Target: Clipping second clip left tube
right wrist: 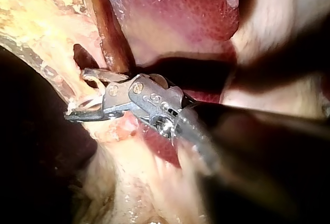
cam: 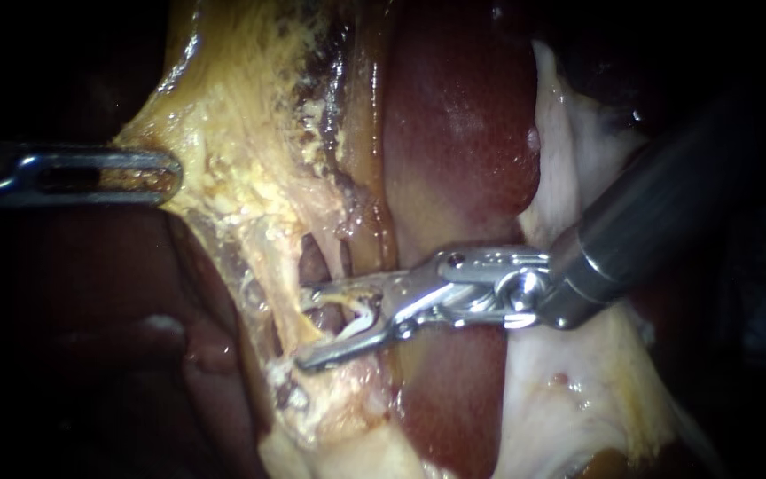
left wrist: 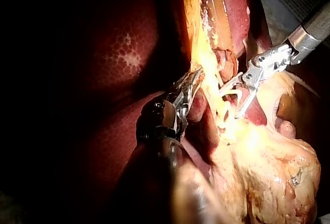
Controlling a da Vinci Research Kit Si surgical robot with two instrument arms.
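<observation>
My right instrument [cam: 305, 325] comes in from the upper right, its jaws open and carrying an open metal clip [cam: 355, 312]. The jaws straddle a thin pale tube [cam: 310, 302] that runs down through the yellowish tissue [cam: 250, 151]. In the right wrist view the same jaws [right wrist: 77, 94] gape around the tube strand [right wrist: 88, 87]. My left instrument [cam: 163, 174] enters from the left, jaws shut on the edge of the yellowish tissue, holding it taut. In the left wrist view its jaws [left wrist: 190, 87] pinch that tissue, with the right instrument [left wrist: 230, 102] just beyond.
The dark red liver [cam: 463, 133] lies behind the right instrument's jaws and continues below them. Pale whitish tissue [cam: 569, 390] lies under the right shaft [cam: 658, 213]. A small window [cam: 312, 262] opens in the tissue beside the tube. Darker liver [cam: 90, 355] fills the lower left.
</observation>
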